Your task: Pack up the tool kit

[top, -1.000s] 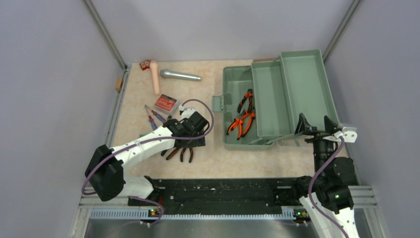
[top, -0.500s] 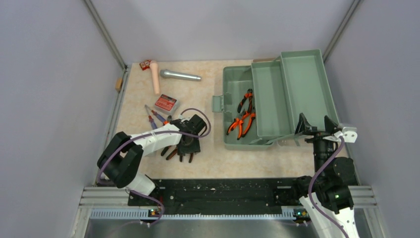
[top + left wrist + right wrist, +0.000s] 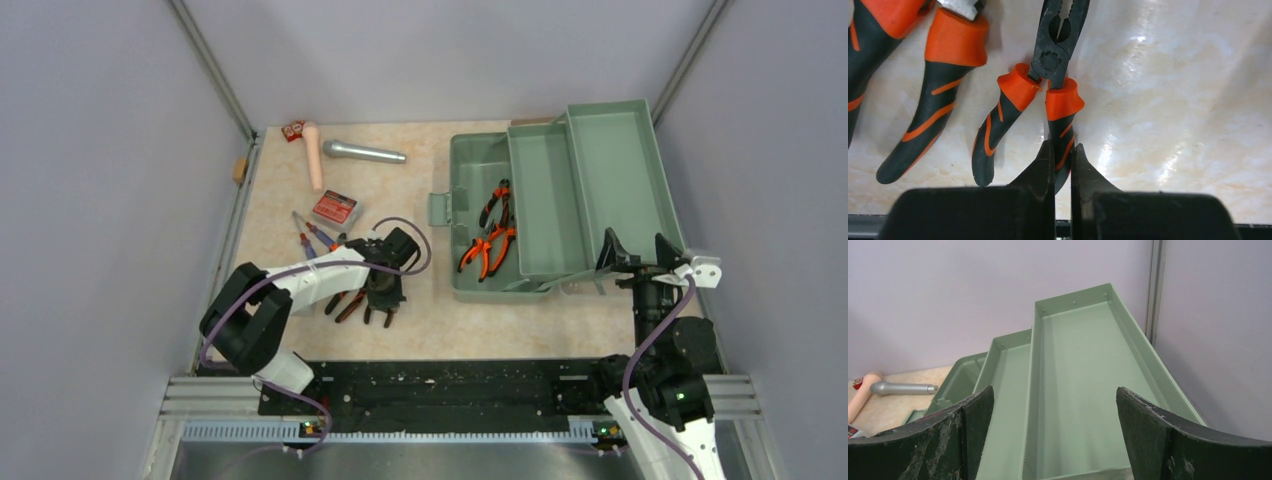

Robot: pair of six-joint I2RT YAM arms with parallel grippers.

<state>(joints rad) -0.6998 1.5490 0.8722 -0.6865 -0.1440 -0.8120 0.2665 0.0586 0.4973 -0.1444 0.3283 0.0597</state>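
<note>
Left end effector [image 3: 1063,150] pinches tight on one handle of small orange-and-black-handled pliers [image 3: 1062,102] on the tabletop [image 3: 1173,100]. Right end effector [image 3: 1054,392] gapes wide and empty by the sage-green plastic toolbox [image 3: 1088,365].

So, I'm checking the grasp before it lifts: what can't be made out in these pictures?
- Top view: the left pincer covers the small pliers, hiding the grip.
- Left wrist: the small pliers' nose tip is cut off by the top edge; the larger pliers are cropped too.
- Right wrist: the toolbox has its lower compartment mostly hidden behind its trays.
</note>
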